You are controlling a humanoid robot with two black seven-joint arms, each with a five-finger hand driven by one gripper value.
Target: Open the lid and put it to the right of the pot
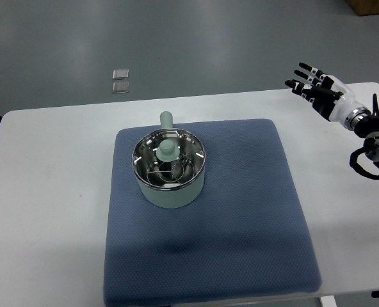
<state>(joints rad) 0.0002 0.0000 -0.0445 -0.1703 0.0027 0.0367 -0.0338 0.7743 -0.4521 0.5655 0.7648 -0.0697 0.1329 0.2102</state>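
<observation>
A pale green pot point(170, 188) stands on a blue mat point(241, 211), its short handle point(166, 119) pointing away from me. A glass lid with a metal rim point(169, 161) sits on the pot, with a pale green knob point(167, 151) at its middle. My right hand point(311, 83) hovers over the table's far right corner, well to the right of the pot, fingers spread and holding nothing. My left arm is out of view.
The mat lies on a white table point(48, 192). Two small shiny squares point(121, 80) lie on the grey floor beyond the table. A brown box corner point(372, 6) shows at the top right.
</observation>
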